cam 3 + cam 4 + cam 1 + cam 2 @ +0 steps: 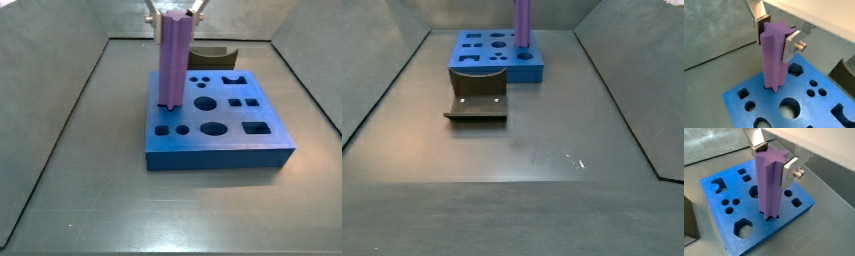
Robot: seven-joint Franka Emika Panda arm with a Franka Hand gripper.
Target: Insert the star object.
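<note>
Directly below our gripper (773, 31), which clamps its top end, the star object (775, 57) hangs upright, long axis vertical. Its foot sits in a hole at the blue block's (724, 190) edge, so we judge the move runs straight down.

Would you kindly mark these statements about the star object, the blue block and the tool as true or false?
1. The tool grips the star object near its top end. True.
2. The star object lies flat on the floor. False: it stands upright, its lower end at a hole in the blue block.
3. The dark brown curved piece sits on top of the blue block. False: it rests on the floor beside the block.
4. The blue block has several differently shaped holes. True.
</note>
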